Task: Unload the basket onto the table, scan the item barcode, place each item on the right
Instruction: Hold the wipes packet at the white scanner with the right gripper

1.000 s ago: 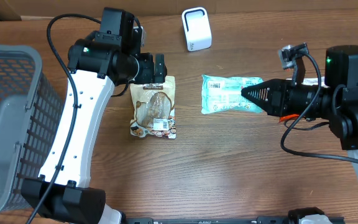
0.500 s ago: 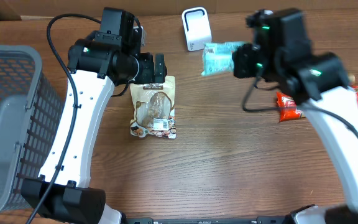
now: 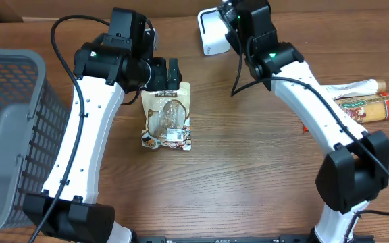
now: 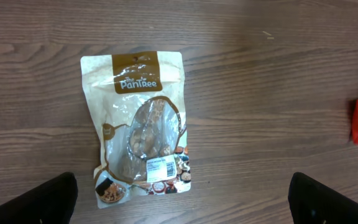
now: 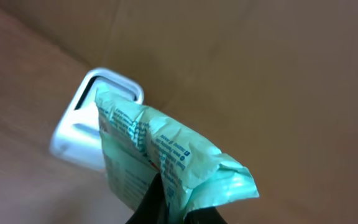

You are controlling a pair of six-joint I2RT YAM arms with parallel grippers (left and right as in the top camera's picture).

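Observation:
My right gripper (image 5: 174, 208) is shut on one edge of a mint-green packet (image 5: 154, 149) and holds it up in front of the white scanner (image 5: 79, 134). From overhead, the right arm reaches over the scanner (image 3: 211, 37) at the table's back edge, and the green packet is hidden under the arm. A brown snack pouch (image 3: 167, 116) lies flat on the table. My left gripper (image 4: 185, 205) hovers open above the pouch (image 4: 140, 127), its fingers wide apart and touching nothing.
A grey mesh basket (image 3: 5, 135) stands at the left edge. A red packet (image 3: 373, 108) and a white tube (image 3: 353, 86) lie at the far right. Behind the scanner stands a cardboard wall (image 5: 260, 74).
The right arm has swung from the right side to the back, carrying the green packet through the air to the scanner. The left arm and the pouch have not moved.

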